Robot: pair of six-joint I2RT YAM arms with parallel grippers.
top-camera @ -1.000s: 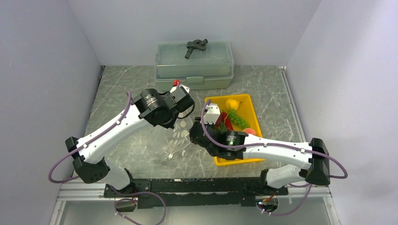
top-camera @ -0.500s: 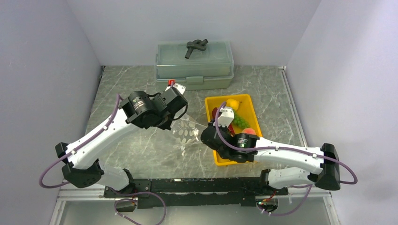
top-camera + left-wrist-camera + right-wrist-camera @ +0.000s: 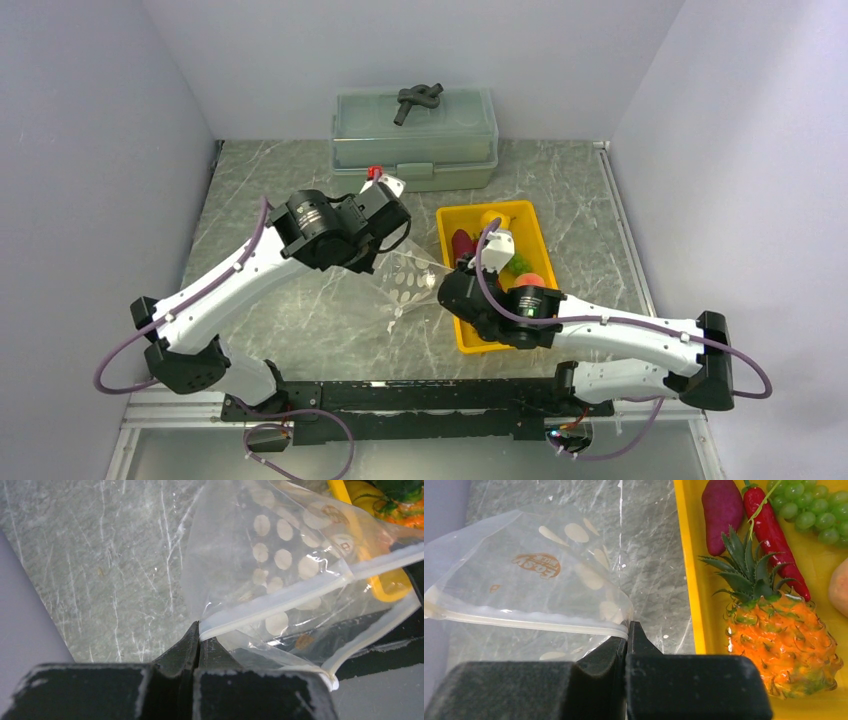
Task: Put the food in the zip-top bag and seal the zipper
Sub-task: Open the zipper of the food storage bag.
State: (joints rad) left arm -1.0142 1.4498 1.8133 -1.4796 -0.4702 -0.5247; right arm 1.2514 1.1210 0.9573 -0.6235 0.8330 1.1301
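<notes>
Currently the zip-top bag [image 3: 405, 280] is held stretched between both grippers, above the table [image 3: 290, 190] and just left of the yellow tray [image 3: 685, 555]. The left gripper [image 3: 198, 636] is closed tight on one end of the zipper [image 3: 280, 599], with no gap seen between the jaws. The right gripper [image 3: 628, 632] is pinched fully closed on the opposite end. In the left wrist view the two zipper strips are seen apart along most of the mouth, so the bag is unsealed.

All food is seen in the tray: pineapple [image 3: 781, 640] nearest the right gripper, with eggplant [image 3: 722, 512], chili [image 3: 774, 535] and grapes [image 3: 809, 510] beyond its crown, peach [image 3: 839, 587] at the frame edge, and lemon [image 3: 493, 220] at the far end. A grey-green lidded box [image 3: 415, 140] is set at the back of the table.
</notes>
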